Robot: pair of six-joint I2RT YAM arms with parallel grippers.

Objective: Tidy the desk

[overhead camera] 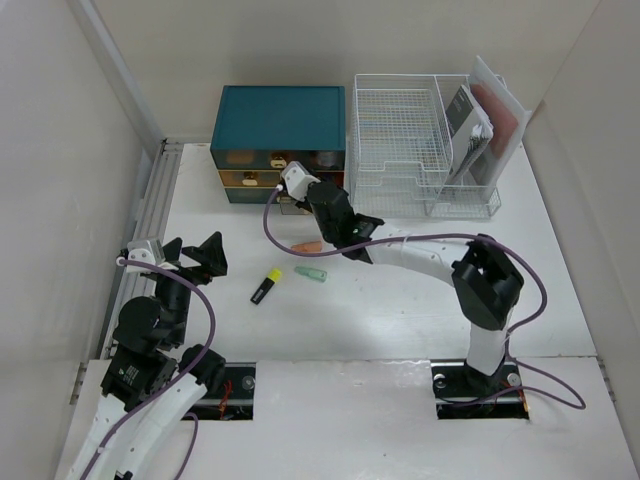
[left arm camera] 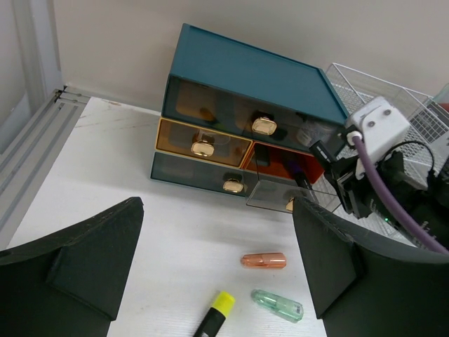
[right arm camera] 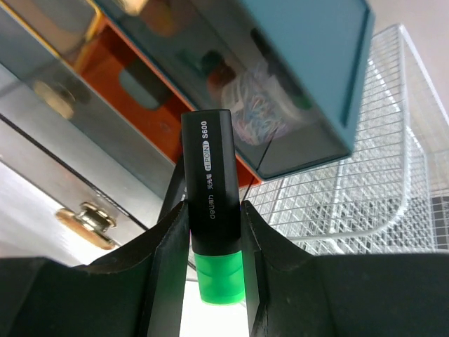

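Note:
The white desk (overhead camera: 400, 310) carries a yellow-tipped black highlighter (overhead camera: 266, 285), a small orange capsule-shaped piece (overhead camera: 310, 246) and a clear green one (overhead camera: 311, 272). All three also show in the left wrist view: highlighter (left arm camera: 216, 312), orange piece (left arm camera: 264, 261), green piece (left arm camera: 277, 305). My right gripper (right arm camera: 215, 232) is shut on a black highlighter with a green end (right arm camera: 207, 168), held roughly level at the teal drawer box's (overhead camera: 278, 115) pulled-out orange drawer (left arm camera: 280, 165). My left gripper (left arm camera: 217, 239) is open and empty, hovering just left of the loose items.
A white wire-mesh tray rack (overhead camera: 400, 140) stands right of the drawer box, with papers and booklets (overhead camera: 480, 120) upright in its right section. An aluminium rail (overhead camera: 150, 220) runs along the desk's left edge. Both arm bases sit in cut-outs at the near edge.

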